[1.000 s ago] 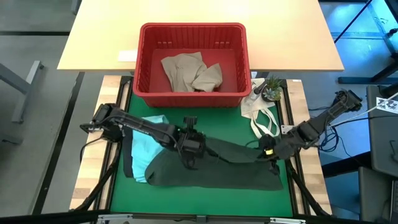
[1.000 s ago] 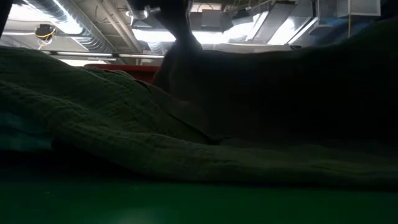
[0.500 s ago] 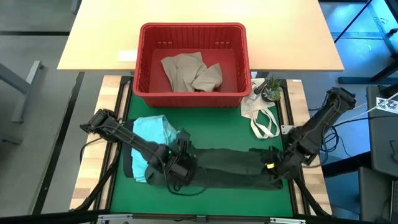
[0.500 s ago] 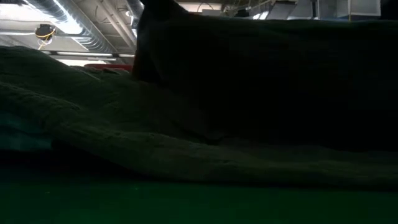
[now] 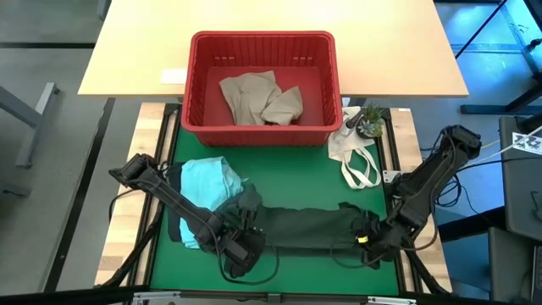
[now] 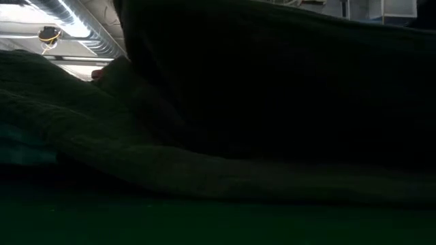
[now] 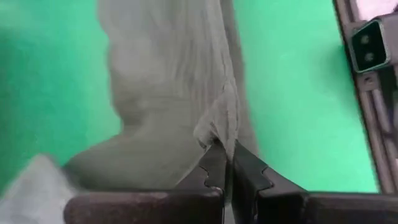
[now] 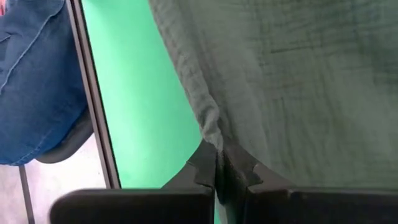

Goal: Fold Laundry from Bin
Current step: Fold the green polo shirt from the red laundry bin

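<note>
A dark olive green garment (image 5: 305, 227) lies as a long folded strip across the near part of the green mat (image 5: 296, 174); it also fills the low view (image 6: 157, 170). My left gripper (image 5: 240, 247) is shut on its left end. My right gripper (image 5: 366, 242) is shut on its right end. A light teal garment (image 5: 207, 182) lies at the mat's left on a dark cloth (image 5: 174, 227). A beige-tan garment (image 5: 261, 97) lies in the red bin (image 5: 262, 41) at the far side. My left gripper pinches a bunched edge of the olive garment (image 7: 217, 132) between its two shut fingers (image 7: 214, 168). The fingers slant down onto it from above. The cloth runs away from the fingertips, gathered in ridges, down onto the mat. My right gripper pinches a puckered edge of the olive garment (image 8: 211, 132) between its two shut fingers (image 8: 205, 165), slanting down from above. From the pinch the cloth spreads out wide and lies over the mat.
A white cloth bag with loop handles (image 5: 356, 157) and a small potted plant (image 5: 369, 124) sit at the mat's far right. A person's blue-jeaned leg (image 8: 37, 74) shows beyond the table's edge. Bare mat lies between bin and garment.
Both grippers have gone toward the table's near edge and down a little, staying shut on the olive garment. Its held edge has been drawn over the rest, so the garment is folded over into a narrower strip along the near side.
</note>
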`<state>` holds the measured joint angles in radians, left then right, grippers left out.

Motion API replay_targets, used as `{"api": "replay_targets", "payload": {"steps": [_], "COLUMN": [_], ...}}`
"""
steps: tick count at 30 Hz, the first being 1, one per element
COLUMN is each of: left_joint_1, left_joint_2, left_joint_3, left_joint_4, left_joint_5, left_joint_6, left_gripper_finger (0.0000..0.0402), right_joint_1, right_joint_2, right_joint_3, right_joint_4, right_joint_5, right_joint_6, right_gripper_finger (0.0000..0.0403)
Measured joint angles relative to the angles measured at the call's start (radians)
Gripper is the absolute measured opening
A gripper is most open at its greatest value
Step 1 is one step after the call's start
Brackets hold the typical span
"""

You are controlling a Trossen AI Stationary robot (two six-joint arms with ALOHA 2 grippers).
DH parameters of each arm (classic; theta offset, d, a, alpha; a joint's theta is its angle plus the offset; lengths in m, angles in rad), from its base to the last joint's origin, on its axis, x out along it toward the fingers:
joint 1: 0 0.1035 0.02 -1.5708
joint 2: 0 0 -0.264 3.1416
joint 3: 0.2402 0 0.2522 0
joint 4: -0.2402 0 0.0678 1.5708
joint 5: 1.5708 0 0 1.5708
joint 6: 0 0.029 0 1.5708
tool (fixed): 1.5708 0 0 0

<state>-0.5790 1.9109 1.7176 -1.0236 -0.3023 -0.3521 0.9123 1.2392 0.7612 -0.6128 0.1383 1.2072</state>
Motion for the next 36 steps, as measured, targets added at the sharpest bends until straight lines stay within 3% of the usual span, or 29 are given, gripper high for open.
{"api": "replay_targets", "payload": {"steps": [6, 18, 28, 36], "left_joint_1": [-0.016, 0.003, 0.036, 0.077], "left_joint_2": [0.044, 0.082, 0.080, 0.068], "left_joint_3": [0.000, -0.001, -0.001, 0.055], "left_joint_4": [0.022, 0.012, 0.015, -0.015], "left_joint_5": [0.035, 0.038, 0.140, 0.114], "left_joint_6": [-0.023, -0.094, -0.211, -0.181], "left_gripper_finger": [0.0009, 0.0075, 0.0152, 0.0136], "right_joint_1": [-0.002, -0.002, -0.003, -0.003], "right_joint_2": [0.008, 0.008, 0.008, 0.008], "right_joint_3": [0.000, 0.000, 0.000, 0.000], "right_joint_4": [0.014, 0.013, 0.013, 0.016], "right_joint_5": [-0.034, -0.037, -0.028, -0.013], "right_joint_6": [0.000, 0.000, 0.000, -0.007], "right_gripper_finger": [0.0007, 0.0030, 0.0144, 0.0199]}}
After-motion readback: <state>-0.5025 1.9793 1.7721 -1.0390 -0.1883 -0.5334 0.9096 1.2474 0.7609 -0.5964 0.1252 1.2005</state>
